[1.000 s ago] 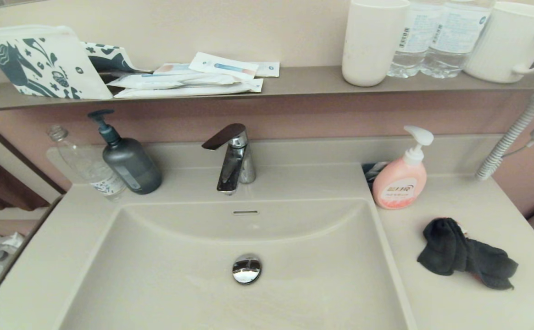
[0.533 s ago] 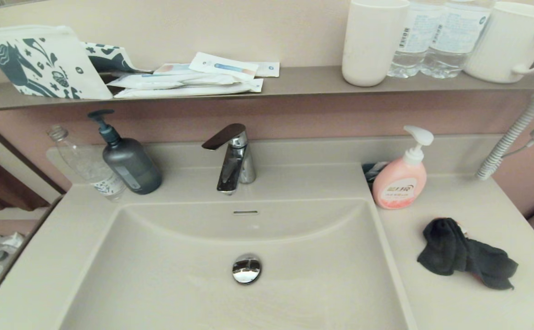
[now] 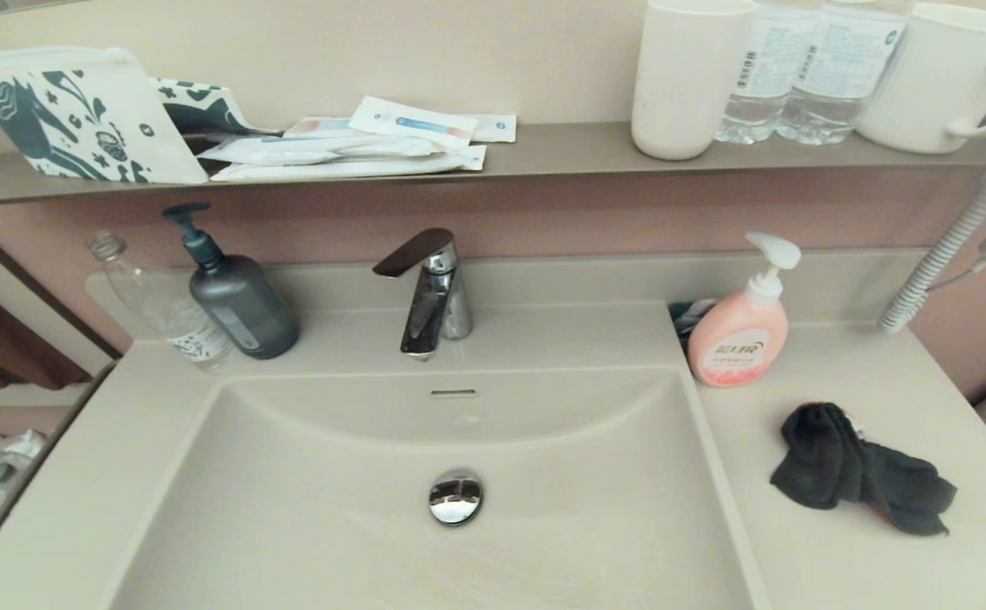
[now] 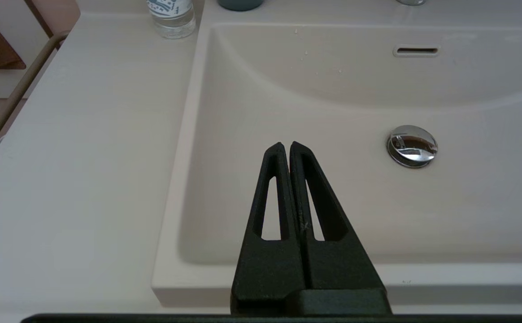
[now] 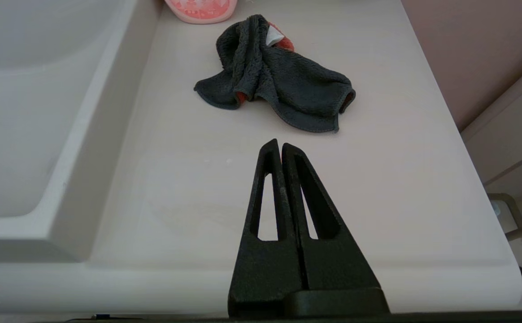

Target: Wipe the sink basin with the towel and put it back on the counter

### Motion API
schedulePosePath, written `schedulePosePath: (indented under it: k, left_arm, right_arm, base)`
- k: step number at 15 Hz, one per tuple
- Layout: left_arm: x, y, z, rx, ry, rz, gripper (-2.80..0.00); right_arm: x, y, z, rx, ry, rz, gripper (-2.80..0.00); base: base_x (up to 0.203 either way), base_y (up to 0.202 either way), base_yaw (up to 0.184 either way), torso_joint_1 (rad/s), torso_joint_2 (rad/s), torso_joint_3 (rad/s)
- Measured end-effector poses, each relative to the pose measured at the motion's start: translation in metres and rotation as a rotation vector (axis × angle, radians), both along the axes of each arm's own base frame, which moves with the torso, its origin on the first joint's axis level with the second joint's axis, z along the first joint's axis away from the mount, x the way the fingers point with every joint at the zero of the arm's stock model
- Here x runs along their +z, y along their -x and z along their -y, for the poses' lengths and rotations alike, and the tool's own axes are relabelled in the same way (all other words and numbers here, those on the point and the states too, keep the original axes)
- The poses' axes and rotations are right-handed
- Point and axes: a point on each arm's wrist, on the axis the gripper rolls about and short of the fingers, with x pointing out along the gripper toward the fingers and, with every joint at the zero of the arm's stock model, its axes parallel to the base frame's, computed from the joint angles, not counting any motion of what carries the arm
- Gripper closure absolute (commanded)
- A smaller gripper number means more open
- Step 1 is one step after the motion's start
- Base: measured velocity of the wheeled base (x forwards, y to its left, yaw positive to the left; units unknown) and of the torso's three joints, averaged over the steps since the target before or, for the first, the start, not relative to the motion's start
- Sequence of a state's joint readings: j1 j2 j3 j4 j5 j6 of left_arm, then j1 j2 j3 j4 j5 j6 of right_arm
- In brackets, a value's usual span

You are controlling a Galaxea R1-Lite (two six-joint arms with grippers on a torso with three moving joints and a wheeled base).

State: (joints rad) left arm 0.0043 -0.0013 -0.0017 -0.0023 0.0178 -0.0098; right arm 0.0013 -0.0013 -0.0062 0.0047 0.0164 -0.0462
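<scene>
The dark grey towel (image 3: 861,471) lies crumpled on the beige counter (image 3: 832,559) to the right of the sink basin (image 3: 332,508), with a bit of orange-red reverse showing (image 5: 283,42). The basin holds a chrome drain plug (image 3: 456,496) and an overflow slot (image 3: 453,393). My right gripper (image 5: 279,144) hovers shut and empty over the counter near its front edge, short of the towel (image 5: 279,76). Over the basin's front left rim hangs my left gripper (image 4: 285,146), shut and empty, with the plug (image 4: 411,146) off to one side. Neither arm shows in the head view.
A pink soap bottle (image 3: 743,330) stands just behind the towel. The faucet (image 3: 429,288) rises behind the basin, with a grey pump bottle (image 3: 235,296) and a clear bottle (image 3: 163,305) at the back left. A wall shelf (image 3: 544,148) above carries cups, bottles and packets.
</scene>
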Motion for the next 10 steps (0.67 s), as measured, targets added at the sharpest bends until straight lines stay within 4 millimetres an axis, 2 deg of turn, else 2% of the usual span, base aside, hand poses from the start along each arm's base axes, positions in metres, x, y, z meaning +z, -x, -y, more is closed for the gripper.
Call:
schedulePosePath:
  k: [10]
  left_arm:
    - [0.0, 0.0, 0.0, 0.0, 0.0, 0.0, 0.0]
  right_arm:
    - [0.0, 0.0, 0.0, 0.0, 0.001, 0.0, 0.0]
  base:
    - [0.0, 0.0, 0.0, 0.0, 0.0, 0.0]
